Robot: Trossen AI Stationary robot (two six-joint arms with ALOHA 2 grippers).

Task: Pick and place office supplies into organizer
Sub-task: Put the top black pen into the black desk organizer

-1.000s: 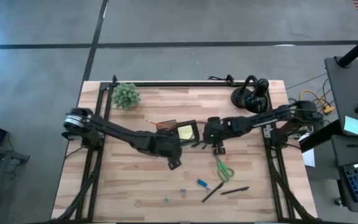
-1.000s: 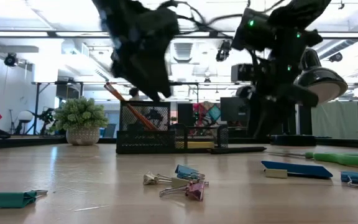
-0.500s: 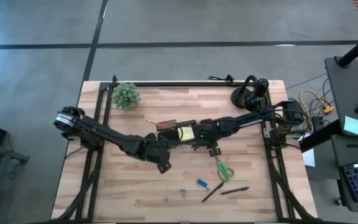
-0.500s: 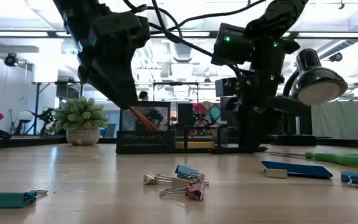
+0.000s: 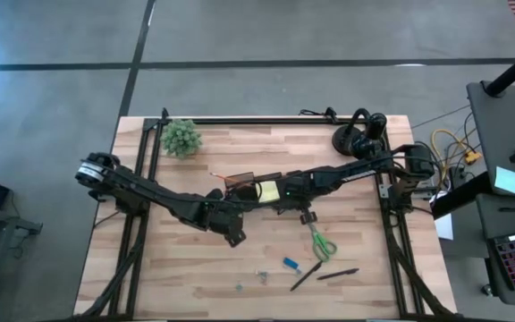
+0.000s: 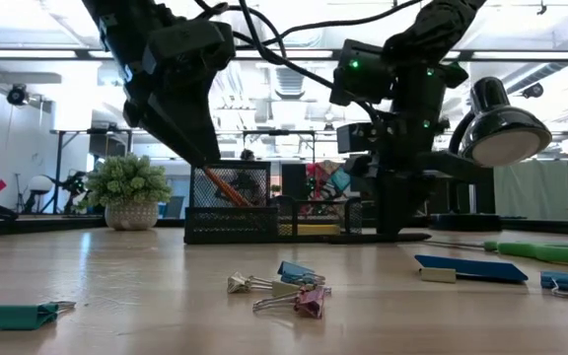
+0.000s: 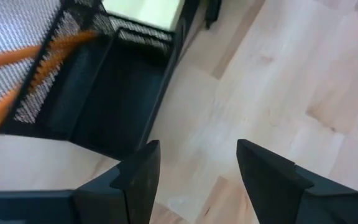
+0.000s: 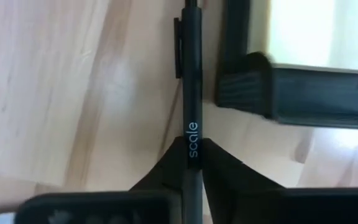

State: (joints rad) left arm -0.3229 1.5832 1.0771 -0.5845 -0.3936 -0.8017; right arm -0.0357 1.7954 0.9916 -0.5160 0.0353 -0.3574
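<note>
Pen (image 8: 189, 93) is clamped lengthwise in the right hand (image 8: 190, 152), beside the organizer (image 8: 303, 93); its far tip is cut off. Left hand (image 7: 194, 165) is held open, empty.

The right claw (image 8: 191, 163) has closed on the black pen (image 8: 190, 93).

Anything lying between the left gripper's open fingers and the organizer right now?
No. In the left wrist view, only bare wood shows between the left gripper and the organizer. The right gripper has shut on the black pen beside it.
</note>
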